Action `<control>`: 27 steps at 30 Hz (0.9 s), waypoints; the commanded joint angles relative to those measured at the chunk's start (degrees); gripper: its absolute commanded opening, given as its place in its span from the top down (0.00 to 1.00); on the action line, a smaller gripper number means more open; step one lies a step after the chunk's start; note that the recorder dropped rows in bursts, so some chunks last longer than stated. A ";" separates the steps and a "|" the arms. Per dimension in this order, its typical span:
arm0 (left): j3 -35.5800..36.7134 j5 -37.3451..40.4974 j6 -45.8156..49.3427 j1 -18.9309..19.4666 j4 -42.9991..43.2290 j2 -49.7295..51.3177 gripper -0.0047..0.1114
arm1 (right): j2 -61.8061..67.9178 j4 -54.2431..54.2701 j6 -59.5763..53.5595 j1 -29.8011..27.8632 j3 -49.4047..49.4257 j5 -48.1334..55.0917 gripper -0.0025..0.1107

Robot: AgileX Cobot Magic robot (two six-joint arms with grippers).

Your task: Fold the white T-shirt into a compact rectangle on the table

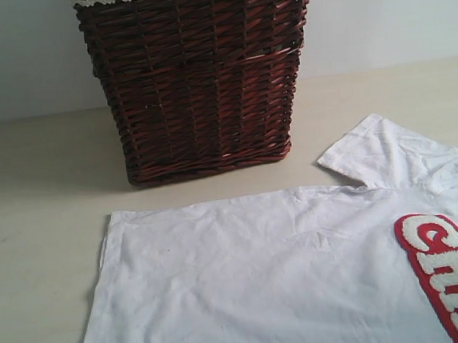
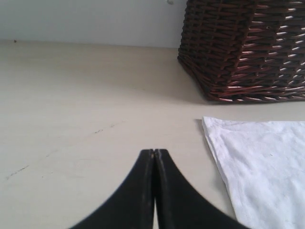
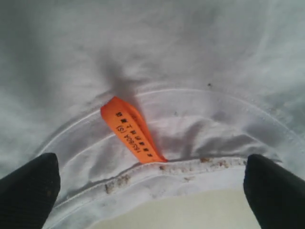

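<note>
The white T-shirt (image 1: 263, 281) lies spread flat on the table (image 1: 31, 197), one short sleeve (image 1: 384, 154) pointing toward the back and red-outlined fuzzy lettering (image 1: 451, 280) at the right edge. Neither gripper shows in the exterior view. My left gripper (image 2: 154, 152) is shut and empty over bare tabletop, with a corner of the shirt (image 2: 262, 162) beside it, apart from the fingers. My right gripper (image 3: 150, 162) is wide open just over the neck collar (image 3: 190, 167), its fingers astride the orange neck tag (image 3: 131, 129). Nothing is held between them.
A tall brown wicker basket (image 1: 201, 78) with a lace-trimmed liner stands at the back of the table, just behind the shirt's upper edge. It also shows in the left wrist view, basket (image 2: 248, 47). A pale wall runs behind the table.
</note>
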 commanded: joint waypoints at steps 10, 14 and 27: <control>-0.03 -0.28 0.14 -0.45 -0.25 -0.39 0.96 | 5.89 -5.35 -1.11 -0.37 0.22 -5.52 0.06; -0.03 -0.28 0.14 -0.45 -0.25 -0.39 0.96 | 5.47 -7.99 -1.11 -0.37 0.22 -6.15 0.06; -0.03 -0.28 0.14 -0.45 -0.25 -0.39 0.96 | -0.08 -2.92 -1.11 -0.24 0.22 -6.24 0.06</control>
